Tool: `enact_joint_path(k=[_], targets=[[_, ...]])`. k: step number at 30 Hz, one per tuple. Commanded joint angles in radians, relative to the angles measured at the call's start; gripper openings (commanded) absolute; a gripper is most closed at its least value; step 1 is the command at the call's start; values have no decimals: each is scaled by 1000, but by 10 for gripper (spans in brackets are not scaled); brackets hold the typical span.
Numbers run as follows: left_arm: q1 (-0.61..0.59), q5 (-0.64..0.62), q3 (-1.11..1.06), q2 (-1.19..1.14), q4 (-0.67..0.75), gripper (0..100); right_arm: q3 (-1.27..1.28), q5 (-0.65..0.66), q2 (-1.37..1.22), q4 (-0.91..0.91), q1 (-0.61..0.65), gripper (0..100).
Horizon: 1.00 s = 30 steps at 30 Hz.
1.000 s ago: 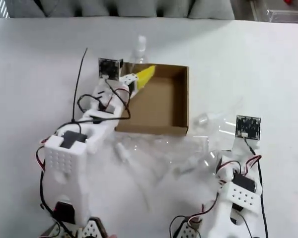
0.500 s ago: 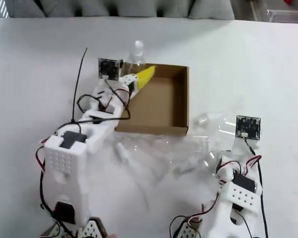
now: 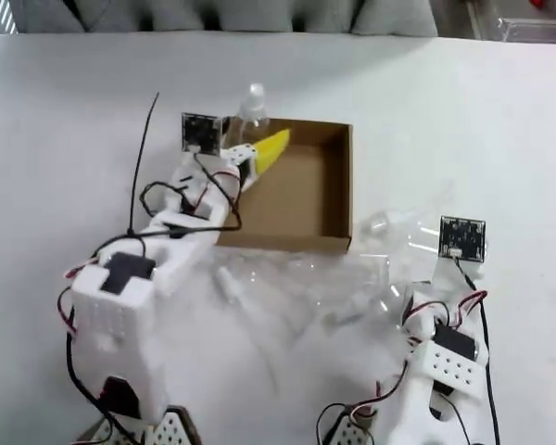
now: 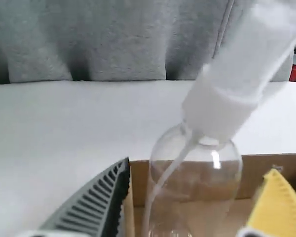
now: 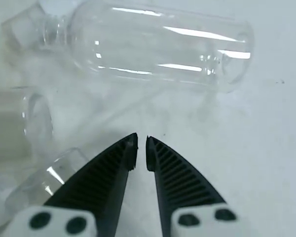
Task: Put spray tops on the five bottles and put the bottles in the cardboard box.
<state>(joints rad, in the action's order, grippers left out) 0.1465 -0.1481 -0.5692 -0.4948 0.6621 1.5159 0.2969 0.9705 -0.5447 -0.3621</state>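
My left gripper (image 4: 197,170) is open around a clear bottle (image 4: 195,182) that carries a white spray top (image 4: 237,89). The bottle sits between the grey finger (image 4: 98,202) and the yellow finger (image 4: 276,202). In the high view this bottle (image 3: 250,113) stands upright over the far left corner of the cardboard box (image 3: 283,240), with the left gripper (image 3: 257,153) around it. My right gripper (image 5: 141,147) is shut with nothing in it, low over the table near a lying clear bottle (image 5: 158,47).
Several clear bottles lie loose on the table in front of the box (image 3: 259,283) and to its right (image 3: 398,225). The right arm (image 3: 445,348) stands at the front right. A grey padded backrest (image 4: 113,39) runs behind the table's far edge.
The left arm has swung slightly to the left. The right arm has not moved.
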Motion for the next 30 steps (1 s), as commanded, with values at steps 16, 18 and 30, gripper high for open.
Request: enact_joint_path(k=[16, 18, 30], targets=[[2, -6, -523, 842, -361, 385, 0, -6, -13, 5, 12, 21], [2, -6, -586, 966, -456, 385, 0, -6, -13, 5, 13, 21], [13, -15, -649, 1797, -1493, 385, 9, -6, -5, -2, 12, 17]])
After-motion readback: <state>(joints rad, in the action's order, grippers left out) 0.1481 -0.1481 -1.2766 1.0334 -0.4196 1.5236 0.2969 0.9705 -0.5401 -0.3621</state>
